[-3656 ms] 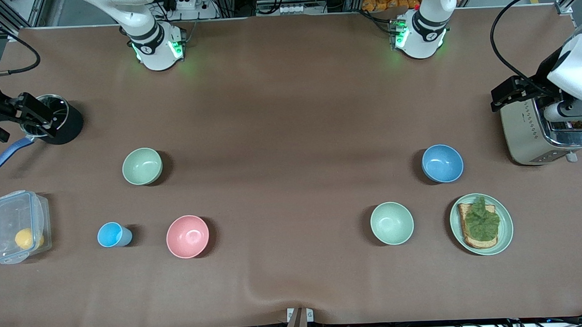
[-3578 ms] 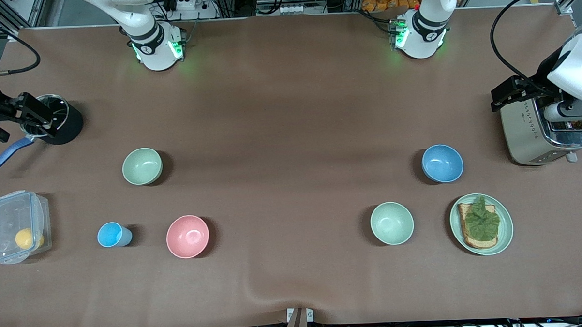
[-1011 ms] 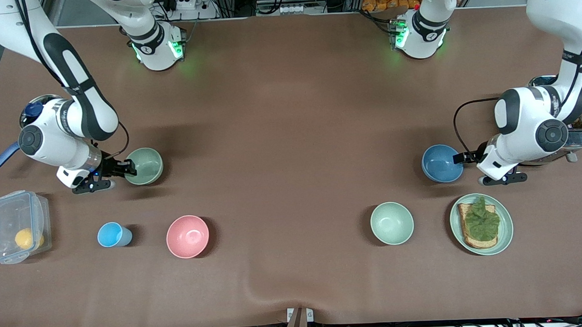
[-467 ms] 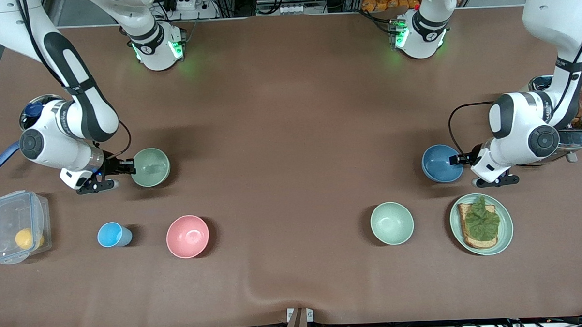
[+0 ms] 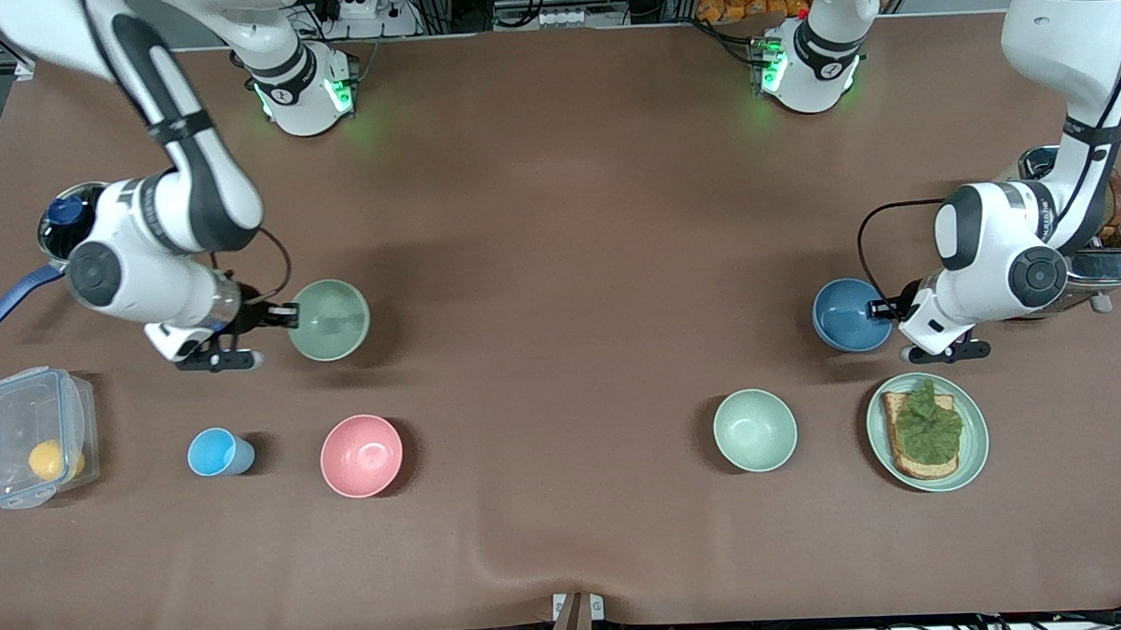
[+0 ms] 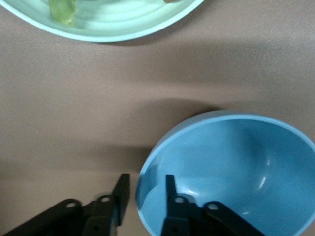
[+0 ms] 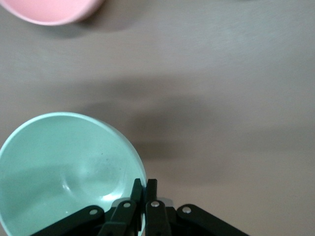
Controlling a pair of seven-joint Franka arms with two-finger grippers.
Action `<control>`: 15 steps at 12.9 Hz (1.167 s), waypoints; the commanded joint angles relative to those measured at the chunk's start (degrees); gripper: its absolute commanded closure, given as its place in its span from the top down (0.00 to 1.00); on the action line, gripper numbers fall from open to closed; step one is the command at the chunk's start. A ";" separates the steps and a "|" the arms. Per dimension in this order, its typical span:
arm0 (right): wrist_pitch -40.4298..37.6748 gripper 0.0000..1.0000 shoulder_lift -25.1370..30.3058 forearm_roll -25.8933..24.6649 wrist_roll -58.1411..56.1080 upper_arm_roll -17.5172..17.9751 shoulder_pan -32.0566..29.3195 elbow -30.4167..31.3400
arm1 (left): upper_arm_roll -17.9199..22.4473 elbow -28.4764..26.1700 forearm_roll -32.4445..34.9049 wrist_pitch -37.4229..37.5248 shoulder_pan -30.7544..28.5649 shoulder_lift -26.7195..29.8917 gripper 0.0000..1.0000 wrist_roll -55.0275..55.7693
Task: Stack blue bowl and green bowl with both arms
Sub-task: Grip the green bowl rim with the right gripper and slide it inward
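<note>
The green bowl, round, matte and sage-toned, is pinched at its rim by the right pincer; in the right wrist view the two thin black fingers are seen pressed together on the bowl's wall, one inside and one outside. The bowl is carried over the brown, cloth-like surface toward the right arm's end, above the spot farther from the front camera than the pink bowl, which is equally round and smooth.

The blue bowl, a plain matte mid-blue round, sits on the surface toward the left arm's end. Its rim is straddled by the left pincer: in the left wrist view one flat black finger is seen inside the glossy-looking hollow and the other outside, with a visible gap on the outer side, so the pincer is spread and not yet closed on the wall.

A paler mint bowl stands nearer the front camera than the blue bowl, and beside it a shallow green plate holds toast topped with a crinkled leaf.
</note>
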State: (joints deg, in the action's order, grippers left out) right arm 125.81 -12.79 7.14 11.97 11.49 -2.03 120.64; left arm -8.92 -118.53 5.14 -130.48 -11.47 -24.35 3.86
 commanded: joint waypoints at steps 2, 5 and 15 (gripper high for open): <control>-0.66 0.00 1.10 0.59 25.07 -0.33 12.11 -4.96 | -0.22 0.93 -1.10 -0.13 0.13 -0.52 0.00 0.00; 2.75 0.00 -0.74 0.68 37.65 -0.33 18.00 -7.43 | -0.22 1.02 -1.10 -0.13 0.04 -0.52 0.00 -0.43; 20.78 0.00 -14.79 -7.99 67.45 -1.91 34.45 -12.53 | -1.53 5.74 -1.01 5.64 -0.22 2.82 0.00 -0.44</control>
State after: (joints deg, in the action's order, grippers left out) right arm 144.46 -24.02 3.50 73.18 10.94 29.44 110.78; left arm -9.30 -115.57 4.57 -129.32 -11.57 -23.55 3.85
